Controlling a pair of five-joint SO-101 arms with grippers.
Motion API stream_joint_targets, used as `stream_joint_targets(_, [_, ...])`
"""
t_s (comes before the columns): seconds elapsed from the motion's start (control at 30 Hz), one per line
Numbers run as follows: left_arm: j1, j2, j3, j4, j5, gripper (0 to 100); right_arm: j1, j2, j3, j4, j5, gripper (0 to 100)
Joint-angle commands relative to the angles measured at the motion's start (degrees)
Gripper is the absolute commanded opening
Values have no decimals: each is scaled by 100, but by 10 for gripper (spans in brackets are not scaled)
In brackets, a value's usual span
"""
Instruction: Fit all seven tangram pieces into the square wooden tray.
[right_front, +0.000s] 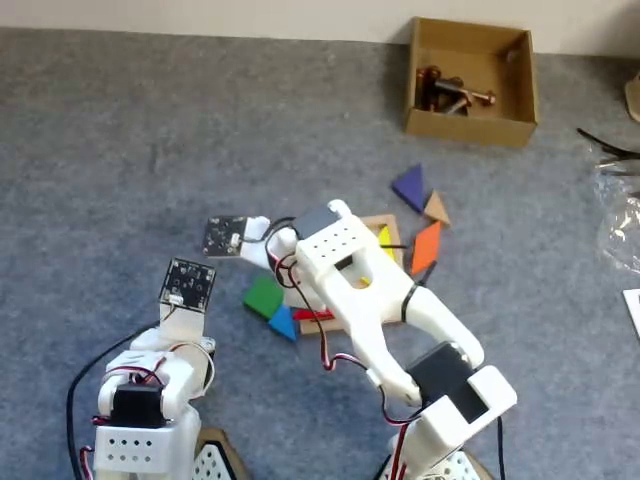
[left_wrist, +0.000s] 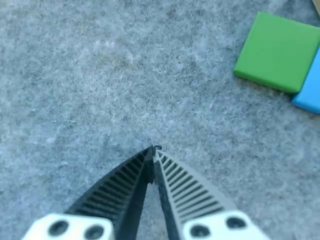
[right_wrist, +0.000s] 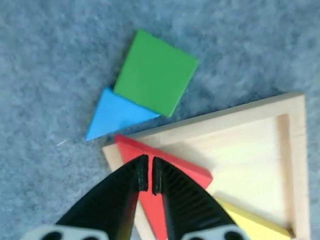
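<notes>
Right arm (right_front: 385, 310) over tray (right_wrist: 230, 120); grey felt (right_front: 120, 130), cardboard box (right_front: 470, 122) beyond.

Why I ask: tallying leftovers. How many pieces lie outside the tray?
5: green square, light-blue triangle by a tray corner; dark-blue triangle, tan triangle, orange piece opposite. All seven show.

Solid green square tile (right_wrist: 156, 72), light blue triangle tile (right_wrist: 117, 115), red triangle tile (right_wrist: 192, 174), yellow tile (right_wrist: 250, 225); pale unpainted square wooden tray (right_wrist: 296, 150). Orange parallelogram tile (right_front: 426, 246), dark blue triangle tile (right_front: 411, 186), tan triangle tile (right_front: 436, 208). Mottled grey felt surface (right_front: 150, 130). Ribbed black right tool (right_wrist: 150, 174).
</notes>
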Motion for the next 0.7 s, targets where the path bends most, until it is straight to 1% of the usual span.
stream_joint_targets(0.0, [136,-31,119,18,44,5,-84,-92,-330,-347,-70,5])
stream_joint_targets(0.07, [136,-31,119,18,44,5,-92,-84,-321,-470,-132,5])
stream_joint_targets(0.13, [136,-31,119,18,44,5,-127,-84,-321,-558,-466,5])
stream_joint_targets(0.2, [136,-31,119,18,44,5,-136,-84,-321,-567,-642,5])
stream_joint_targets(0.37, [136,-31,119,18,44,5,-127,-75,-66,-576,-633,5])
stream_joint_targets(0.53, [136,-31,119,18,44,5,-57,-75,426,-1086,-633,5])
stream_joint_targets(0.67, [136,-31,119,18,44,5,4,-84,593,-1130,-633,5])
